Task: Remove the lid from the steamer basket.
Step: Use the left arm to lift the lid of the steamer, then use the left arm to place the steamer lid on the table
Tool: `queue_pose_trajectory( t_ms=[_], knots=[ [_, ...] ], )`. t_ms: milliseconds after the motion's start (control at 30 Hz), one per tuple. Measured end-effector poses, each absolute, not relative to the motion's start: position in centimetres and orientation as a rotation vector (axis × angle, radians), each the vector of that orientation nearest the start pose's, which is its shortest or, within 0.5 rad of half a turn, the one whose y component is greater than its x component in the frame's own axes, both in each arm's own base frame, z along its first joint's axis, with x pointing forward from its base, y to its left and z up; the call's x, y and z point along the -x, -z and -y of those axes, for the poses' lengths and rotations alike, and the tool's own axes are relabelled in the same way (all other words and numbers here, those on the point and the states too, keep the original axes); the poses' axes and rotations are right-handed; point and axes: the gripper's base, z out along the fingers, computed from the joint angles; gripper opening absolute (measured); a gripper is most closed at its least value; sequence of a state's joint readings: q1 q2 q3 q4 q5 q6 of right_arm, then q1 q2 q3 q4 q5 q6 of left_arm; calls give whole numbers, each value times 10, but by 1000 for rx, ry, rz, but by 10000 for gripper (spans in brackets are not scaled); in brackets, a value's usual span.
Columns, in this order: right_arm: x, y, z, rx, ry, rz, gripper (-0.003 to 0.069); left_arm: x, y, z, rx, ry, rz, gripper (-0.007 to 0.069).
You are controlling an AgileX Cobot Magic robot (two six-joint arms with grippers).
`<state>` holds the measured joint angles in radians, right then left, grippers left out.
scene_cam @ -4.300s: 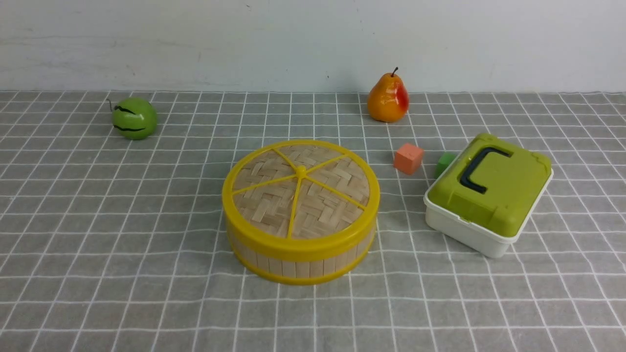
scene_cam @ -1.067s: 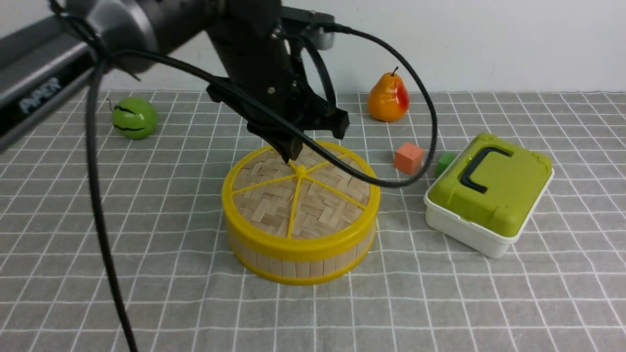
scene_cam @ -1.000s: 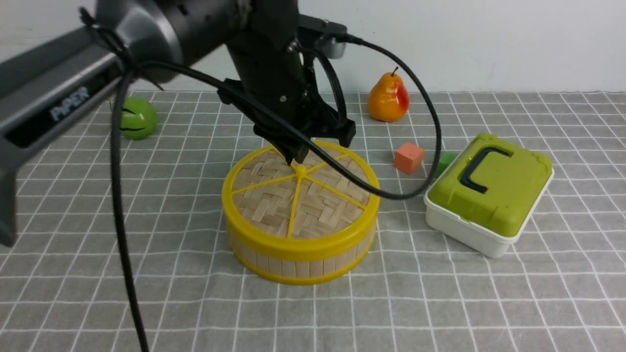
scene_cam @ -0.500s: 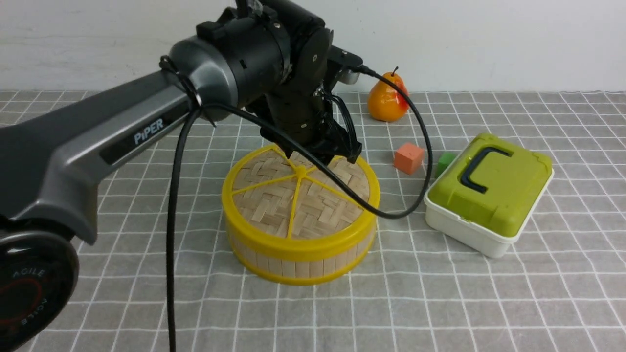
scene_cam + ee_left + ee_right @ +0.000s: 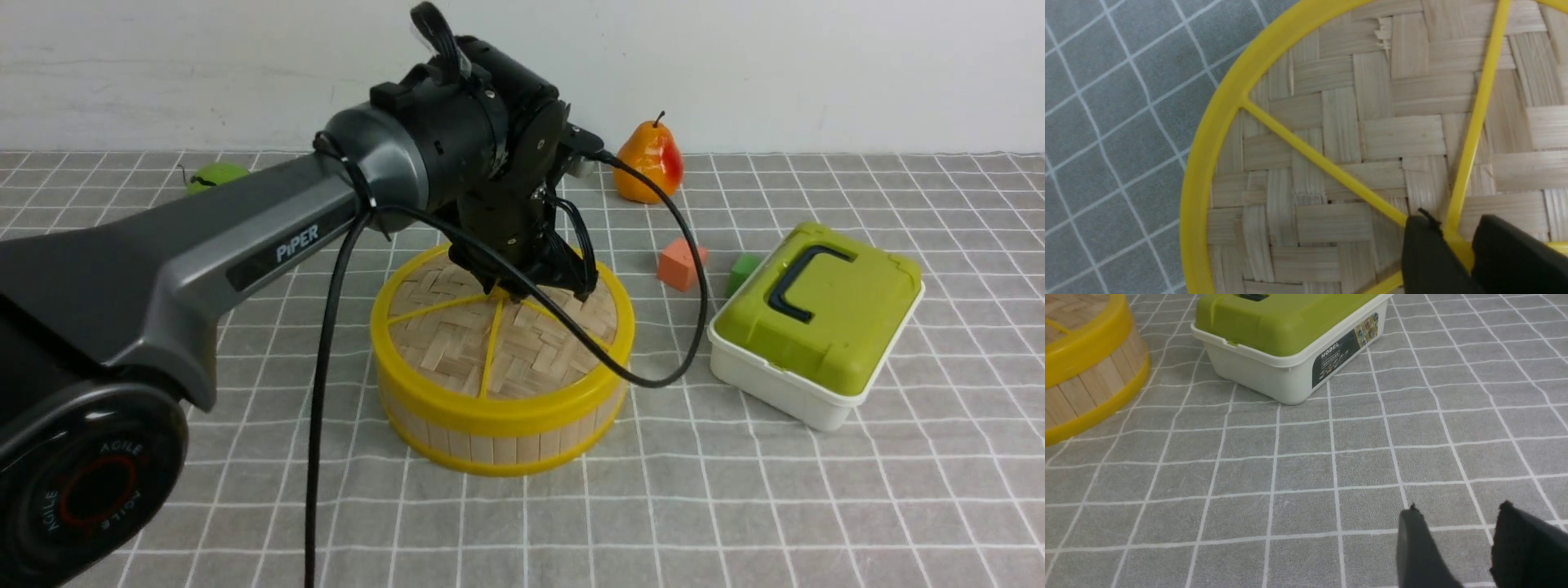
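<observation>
The steamer basket (image 5: 490, 445) stands in the middle of the grey checked cloth with the lid (image 5: 457, 343) seated flat on it. My left gripper (image 5: 539, 290) points down onto the lid's centre. In the left wrist view my left gripper (image 5: 1455, 228) has its two black fingers closed against both sides of the yellow centre knob (image 5: 1459, 247), where the spokes meet. My right gripper (image 5: 1457, 514) is open and empty, low over bare cloth, and does not show in the front view. The basket's edge (image 5: 1086, 388) shows in the right wrist view.
A white box with an olive-green lid (image 5: 816, 327) stands right of the basket, also in the right wrist view (image 5: 1290, 339). An orange cube (image 5: 682, 264), a green cube (image 5: 741, 269) and a pear (image 5: 647, 163) lie behind. A green fruit (image 5: 214, 174) is far left. My left arm's cable (image 5: 678, 343) hangs between basket and box.
My left arm came in from the left, swung over the basket and lowered. Its fingers moved from above the knob down onto it. The lid and basket have not moved.
</observation>
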<state>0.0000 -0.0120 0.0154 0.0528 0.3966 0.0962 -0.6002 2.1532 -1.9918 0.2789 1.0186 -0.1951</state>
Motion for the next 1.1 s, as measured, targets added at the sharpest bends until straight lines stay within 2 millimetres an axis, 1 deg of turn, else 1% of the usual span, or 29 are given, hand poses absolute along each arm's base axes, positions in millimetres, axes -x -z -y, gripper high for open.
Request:
queue_pose_trajectory(
  t_ms=[100, 267, 333, 367, 433, 500, 567, 600, 633, 667, 700, 733, 767, 800, 833, 867, 900, 967, 1000, 1033, 1100],
  knots=[
    [-52, -173, -2, -122, -118, -1881, 242, -410, -263, 253, -596, -85, -2530, 102],
    [-52, -173, -2, -122, -118, -1881, 242, -409, -268, 252, -533, -93, -2551, 103],
    [-52, -173, -2, -122, -118, -1881, 242, -407, -281, 250, -508, -102, -2545, 103],
    [-52, -173, -2, -122, -118, -1881, 242, -405, -291, 247, -497, -106, -2533, 103],
    [-52, -173, -2, -122, -118, -1881, 242, -399, -317, 241, -469, -102, -2496, 103],
    [-52, -173, -2, -122, -118, -1881, 242, -391, -348, 231, -439, -101, -2445, 103],
    [-52, -173, -2, -122, -118, -1881, 241, -378, -387, 214, -406, -110, -2378, 103],
    [-52, -173, -2, -122, -118, -1881, 241, -371, -406, 202, -378, -116, -2348, 103],
    [-52, -173, -2, -122, -118, -1881, 241, -369, -409, 201, -375, -117, -2343, 103],
    [-52, -173, -2, -122, -118, -1881, 241, -362, -428, 181, -322, -134, -2318, 103],
    [-52, -173, -2, -122, -118, -1881, 241, -360, -435, 173, -298, -140, -2311, 103],
    [-52, -173, -2, -122, -118, -1881, 241, -357, -447, 156, -246, -147, -2288, 103],
    [-52, -173, -2, -122, -118, -1881, 241, -356, -450, 152, -235, -146, -2281, 103],
    [-52, -173, -2, -122, -118, -1881, 241, -357, -456, 137, -189, -157, -2274, 103],
    [-52, -173, -2, -122, -118, -1881, 241, -358, -462, 111, -102, -163, -2273, 103],
    [-52, -173, -2, -122, -118, -1881, 241, -360, -462, 93, -39, -167, -2287, 103],
    [-52, -173, -2, -122, -118, -1881, 241, -363, -458, 81, 4, -168, -2307, 103],
    [-52, -173, -2, -122, -118, -1881, 241, -369, -442, 57, 103, -164, -2369, 103],
    [-52, -173, -2, -122, -118, -1881, 241, -372, -432, 47, 145, -160, -2407, 103],
    [-52, -173, -2, -122, -118, -1881, 241, -377, -413, 36, 196, -148, -2459, 103],
    [-52, -173, -2, -122, -118, -1881, 241, -384, -379, 22, 244, -119, -2517, 103]
  ],
)
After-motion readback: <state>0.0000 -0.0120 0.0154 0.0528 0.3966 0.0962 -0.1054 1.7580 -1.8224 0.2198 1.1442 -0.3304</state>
